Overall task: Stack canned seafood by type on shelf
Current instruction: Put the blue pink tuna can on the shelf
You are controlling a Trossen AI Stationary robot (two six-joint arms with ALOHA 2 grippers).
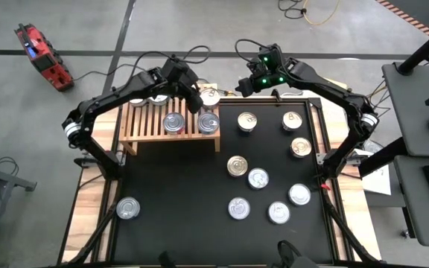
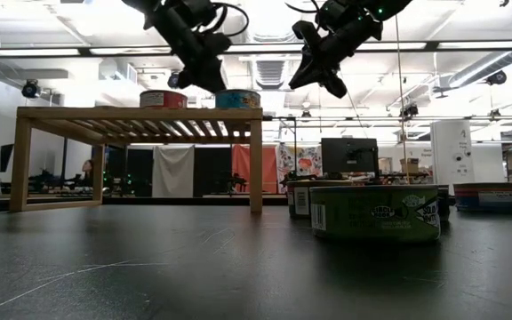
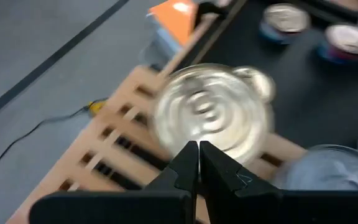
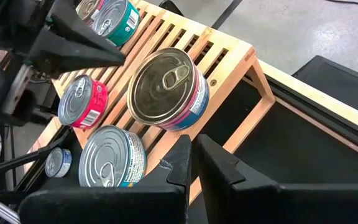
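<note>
high view: a few cans (image 1: 173,123) sit on the shelf (image 1: 144,123) at ten o'clock; about ten wait on the mat (image 1: 199,223). low view: the left gripper hovers above the shelf, the right one to the right of it. wrist views: left gripper (image 3: 198,149) and right gripper (image 4: 194,144) fingers pressed together, empty.

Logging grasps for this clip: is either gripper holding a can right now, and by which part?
Nothing is held. The left gripper and the right gripper are both shut with nothing between their fingers, the left one above the cans on the shelf, the right one to the right of the shelf.
</note>
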